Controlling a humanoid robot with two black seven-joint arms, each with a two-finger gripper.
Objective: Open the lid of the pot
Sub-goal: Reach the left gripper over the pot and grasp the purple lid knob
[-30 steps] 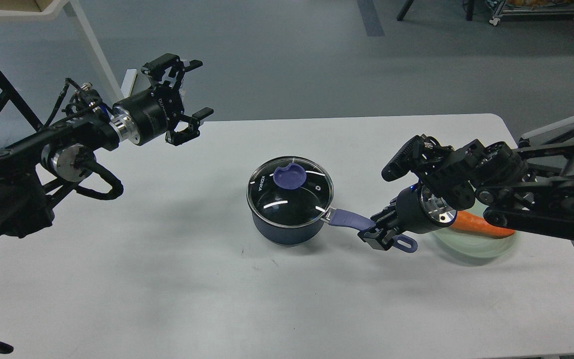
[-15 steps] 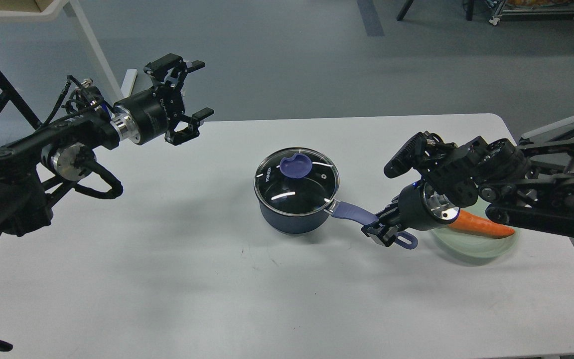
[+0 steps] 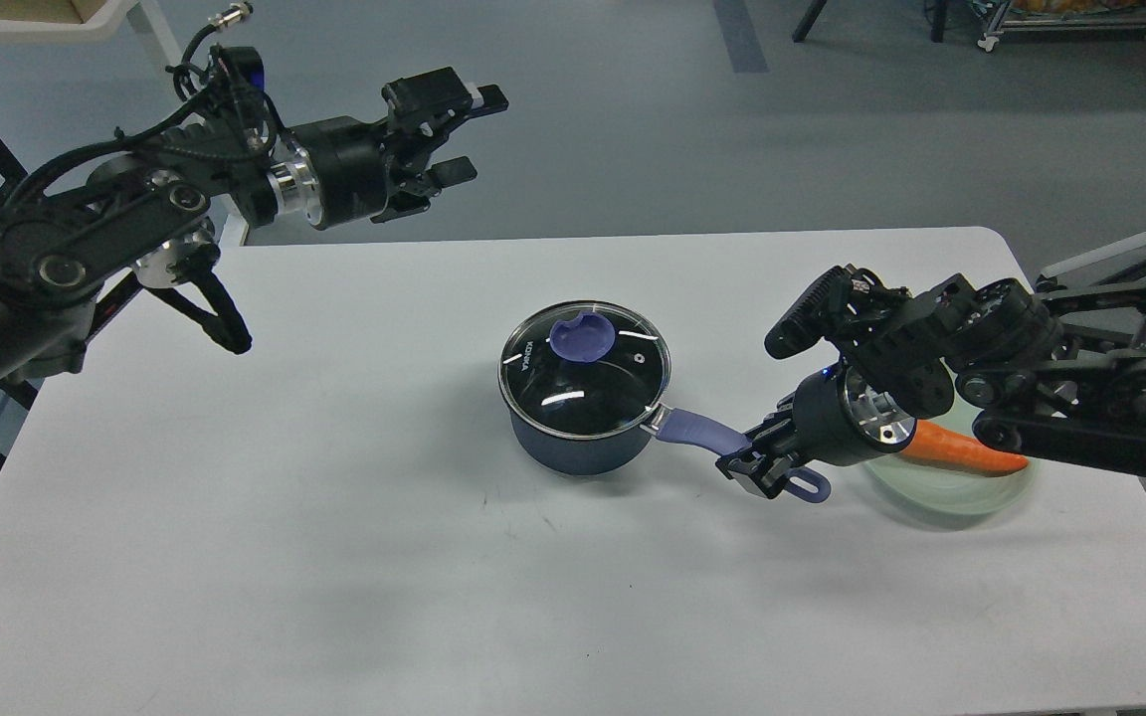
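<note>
The dark blue pot (image 3: 578,449) stands near the middle of the white table (image 3: 334,557). The clear glass lid (image 3: 585,370) with its purple-blue knob (image 3: 581,337) sits flat on it. The pot's purple-blue handle (image 3: 697,432) points right. My right gripper (image 3: 764,470) is shut on the handle near its holed end (image 3: 812,486). My left gripper (image 3: 464,134) is open and empty, held high above the table's far left edge, well up and left of the lid.
A pale green plate (image 3: 961,492) with an orange carrot (image 3: 961,449) lies at the right, partly behind my right arm. A white frame leg (image 3: 170,45) stands beyond the far left corner. Bare tabletop spreads in front and to the left of the pot.
My left arm has risen and swung right, its gripper now higher and closer to above the pot. The pot shifted slightly, first right, then back left, with the right gripper on its handle.
</note>
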